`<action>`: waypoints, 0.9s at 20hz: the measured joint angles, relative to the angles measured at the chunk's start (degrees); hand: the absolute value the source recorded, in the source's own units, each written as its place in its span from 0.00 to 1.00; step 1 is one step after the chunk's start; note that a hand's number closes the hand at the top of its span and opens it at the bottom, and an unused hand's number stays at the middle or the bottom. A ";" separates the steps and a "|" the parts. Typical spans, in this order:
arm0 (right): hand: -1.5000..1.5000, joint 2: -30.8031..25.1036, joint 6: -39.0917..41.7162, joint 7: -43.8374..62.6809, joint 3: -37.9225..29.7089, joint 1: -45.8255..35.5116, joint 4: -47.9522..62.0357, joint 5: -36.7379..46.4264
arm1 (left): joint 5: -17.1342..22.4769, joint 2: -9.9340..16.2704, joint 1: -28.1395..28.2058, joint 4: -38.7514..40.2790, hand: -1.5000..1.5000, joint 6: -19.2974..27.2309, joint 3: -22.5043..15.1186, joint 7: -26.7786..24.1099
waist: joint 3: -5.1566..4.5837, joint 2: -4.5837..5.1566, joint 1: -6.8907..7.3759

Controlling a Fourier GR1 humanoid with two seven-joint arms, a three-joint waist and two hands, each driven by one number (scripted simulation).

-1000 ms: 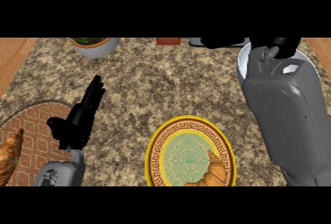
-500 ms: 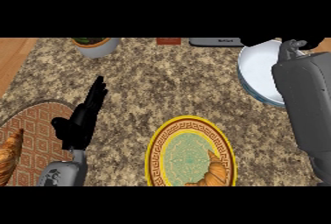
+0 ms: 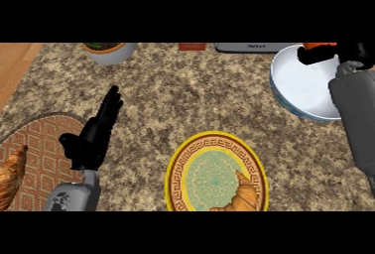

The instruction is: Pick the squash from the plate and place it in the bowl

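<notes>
Your right hand was up at the far right of the speckled stone counter, right over the far rim of the white round bowl. It looked clenched around a small orange squash. Only a sliver of orange poked out past the black fingers, so I'm judging that it's the squash and not something else. So the squash was in the hand, above the bowl's far edge, not inside yet. The yellow-rimmed round plate with the green patterned centre sat near the middle with just a brown croissant-looking pastry on its near right side.

If I were you, I'd have brought the hand a bit nearer, toward the middle of the bowl, before letting go. Releasing at the rim risks the squash bouncing out onto the counter or toward the grey flat device just beyond. Lower it in, then uncurl.

Your left hand was resting at the left with straight fingers pointing up, holding nothing, beside the brown woven round mat. Fine to leave it there.
</notes>
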 measured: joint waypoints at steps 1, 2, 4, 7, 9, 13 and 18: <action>1.00 -0.24 -0.77 -1.27 -0.54 0.03 1.95 -0.19 | 0.07 0.06 0.30 -0.42 0.50 -0.11 0.01 0.14 | 0.00 -0.01 0.05; 1.00 -0.19 -1.65 -2.04 -0.88 -0.37 4.29 -0.05 | 0.00 -0.19 0.44 0.19 0.50 -0.15 -0.14 -0.58 | 0.00 0.02 0.11; 1.00 -1.05 -0.67 -5.14 -2.41 0.02 7.27 -2.16 | -0.06 -0.22 0.80 0.41 0.50 -0.21 -0.11 -1.20 | 0.00 0.04 0.10; 0.00 -1.05 -0.89 -8.41 -5.78 0.97 11.20 -6.05 | 0.30 0.10 0.41 -0.40 0.50 -0.58 0.11 -0.18 | 0.03 0.08 0.18; 0.00 -0.62 0.17 -11.19 -7.21 1.03 14.09 -8.41 | 0.25 0.24 -0.10 0.23 0.50 -0.57 0.44 -0.44 | 0.04 0.15 0.27; 0.00 -1.36 2.79 -19.14 -10.26 1.80 17.42 -13.50 | 0.50 0.58 0.48 -0.37 0.50 -1.10 0.55 -0.21 | 0.06 0.12 0.26; 0.00 -1.32 1.43 -28.05 -14.33 1.97 17.56 -19.13 | 0.18 0.09 -0.60 0.75 0.50 -0.45 0.83 -0.36 | 0.05 0.04 -0.02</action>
